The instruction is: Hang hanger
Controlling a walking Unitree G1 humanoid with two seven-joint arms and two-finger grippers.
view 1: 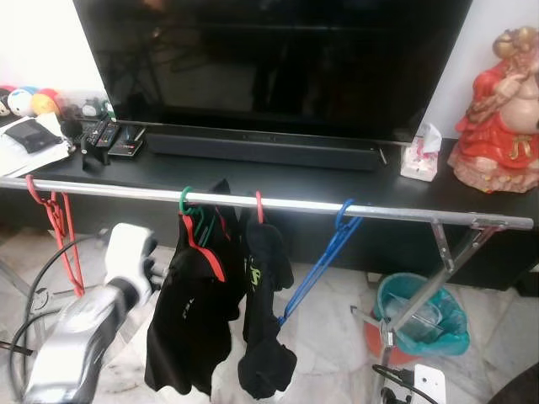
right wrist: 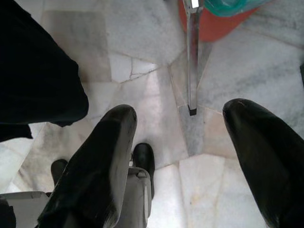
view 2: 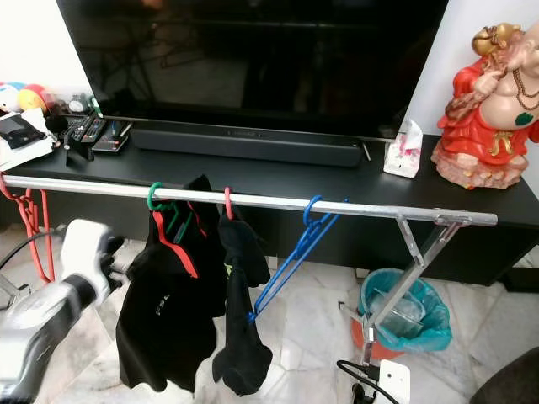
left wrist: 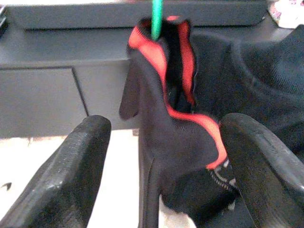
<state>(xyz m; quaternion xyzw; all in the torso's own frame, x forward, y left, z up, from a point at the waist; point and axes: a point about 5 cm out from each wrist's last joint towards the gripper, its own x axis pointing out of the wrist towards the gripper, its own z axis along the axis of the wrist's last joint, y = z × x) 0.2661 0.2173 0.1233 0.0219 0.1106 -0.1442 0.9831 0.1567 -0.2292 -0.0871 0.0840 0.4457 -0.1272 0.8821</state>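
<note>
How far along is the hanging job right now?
Done, by the look of it: the green hanger with the black and red garment hangs on the metal rail, beside a red hanger with dark clothing and an empty blue hanger. In hand: nothing; the left gripper is open facing the garment. The right gripper points at the floor, open.

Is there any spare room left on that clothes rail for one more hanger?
Yes. The rail is bare between the blue hanger and the slanted brace, and again between the red hangers at its left end and the green hanger. The middle is crowded: two black garments hang close together there.
</note>
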